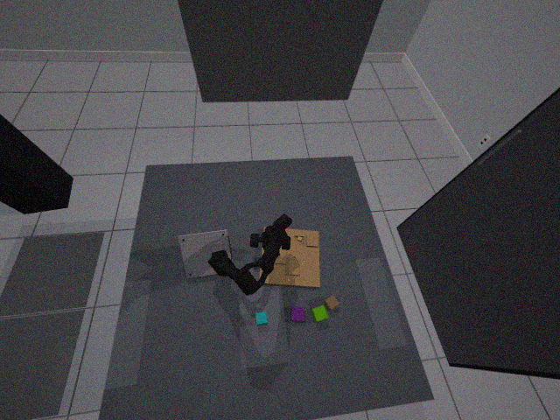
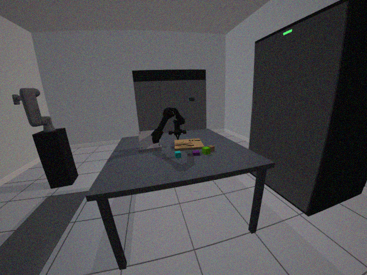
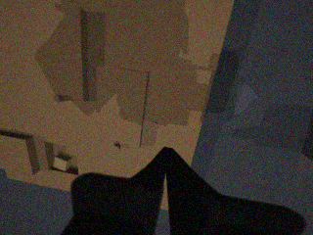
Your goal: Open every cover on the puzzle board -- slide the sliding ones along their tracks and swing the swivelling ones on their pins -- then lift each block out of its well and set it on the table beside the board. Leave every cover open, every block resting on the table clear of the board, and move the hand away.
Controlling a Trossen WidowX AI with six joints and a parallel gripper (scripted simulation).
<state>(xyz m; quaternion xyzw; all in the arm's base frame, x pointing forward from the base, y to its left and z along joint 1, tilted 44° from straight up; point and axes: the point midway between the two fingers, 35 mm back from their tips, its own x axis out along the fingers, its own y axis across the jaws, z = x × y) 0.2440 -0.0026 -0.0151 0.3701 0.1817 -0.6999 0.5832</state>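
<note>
— What's the flat rectangular board made of?
— Tan wood by its look, smooth and matt.
— And the dark grey rectangular tabletop?
— Smooth, faintly glossy, with pale reflections.

I am finding no readable text, label, brand, number or sign in any of my three views; the top, exterior and wrist pictures are all showing me surfaces without legible lettering.

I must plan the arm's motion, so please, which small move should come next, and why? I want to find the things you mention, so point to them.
Probably lower the shut, raised gripper (image 1: 283,221) (image 2: 178,138) (image 3: 167,151) toward a cover: a pale block (image 3: 62,163) still sits in its well on the board (image 1: 310,271) (image 2: 189,146) (image 3: 29,98).
</note>
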